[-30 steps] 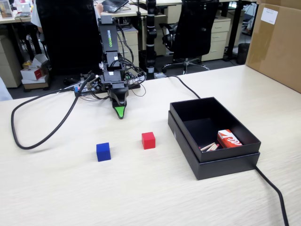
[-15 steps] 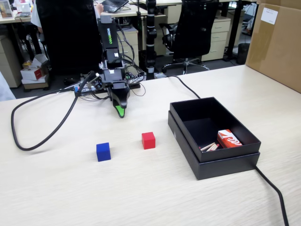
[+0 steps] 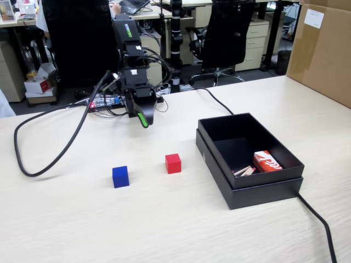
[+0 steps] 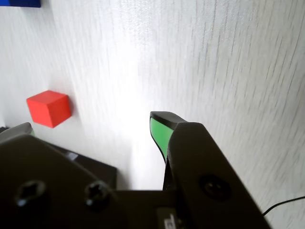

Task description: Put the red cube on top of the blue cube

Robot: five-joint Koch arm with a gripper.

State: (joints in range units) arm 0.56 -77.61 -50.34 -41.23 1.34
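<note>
The red cube (image 3: 173, 163) rests on the pale wooden table, with the blue cube (image 3: 120, 176) to its left and slightly nearer the camera. The two cubes are apart. My gripper (image 3: 143, 120) hangs above the table behind the cubes, touching neither. In the wrist view the gripper (image 4: 90, 128) is open with bare table between its green-padded jaws. The red cube (image 4: 48, 108) lies just beyond the left jaw tip. Only an edge of the blue cube (image 4: 19, 2) shows at the top left corner.
An open black box (image 3: 263, 194) stands right of the cubes, holding a red-and-white packet (image 3: 267, 161) and some sticks. A thick black cable (image 3: 33, 164) loops on the left. A cardboard box (image 3: 323, 49) stands at the far right.
The arm has lifted the gripper off its low pose near the table and tilted it slightly right. The cubes have not moved.
</note>
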